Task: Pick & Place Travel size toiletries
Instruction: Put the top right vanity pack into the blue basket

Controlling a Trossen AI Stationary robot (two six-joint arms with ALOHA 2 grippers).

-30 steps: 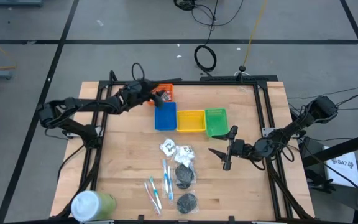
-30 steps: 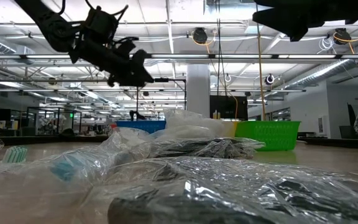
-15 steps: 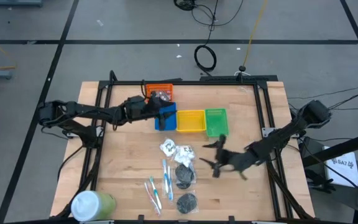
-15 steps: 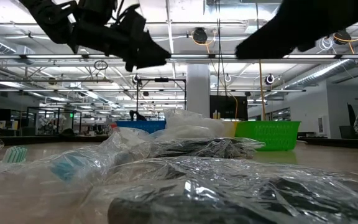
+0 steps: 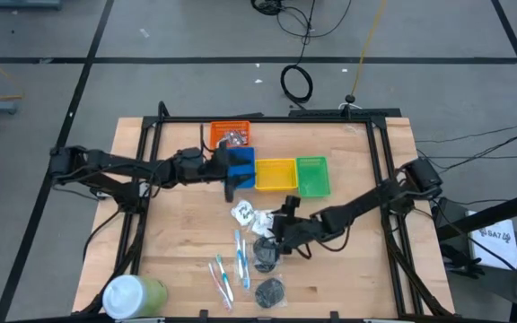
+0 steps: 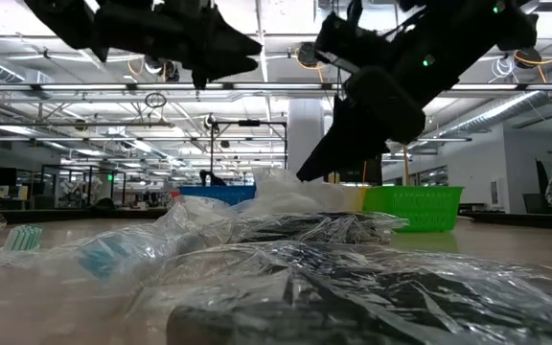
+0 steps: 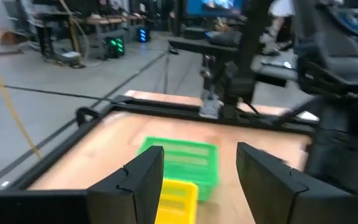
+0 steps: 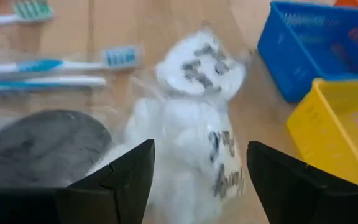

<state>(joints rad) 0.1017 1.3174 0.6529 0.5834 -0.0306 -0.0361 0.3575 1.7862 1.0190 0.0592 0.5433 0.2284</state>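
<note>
Near edge: green cylinder (image 5: 133, 294) with a white cap stands at the near-left corner of the desk (image 5: 182, 260); not part of the task.
Toothbrushes: four or so, thin, blue and pink and white (image 5: 225, 274), lying left of centre near the front, long axes running near to far; exact count hard to tell.
Discs: two dark grey discs in clear wrap, one nearest (image 5: 269, 292), one farther (image 5: 265, 254), in line right of the brushes.
Packets: two white wrinkly packets (image 5: 257, 218), touching, just beyond the farther disc.
Right pincer: (image 5: 284, 227) low over the desk, jaws apart and holding nothing.
Key relation: packets lie straight ahead of the right pincer, just to its left in the scene, with the farther disc just to its near side; in the right wrist view a packet (image 8: 194, 134) fills the gap between the fingers (image 8: 120, 180), so the next close would likely take it.
Nearer arm: right by far.
Left pincer: (image 5: 232, 175) farther back over the blue tray, jaws apart, empty, well apart from the pile.
Trays: four in the far row; orange (image 5: 232, 135) with something small already inside, blue (image 5: 242, 160), yellow (image 5: 276, 175), green (image 5: 312, 176).
</note>
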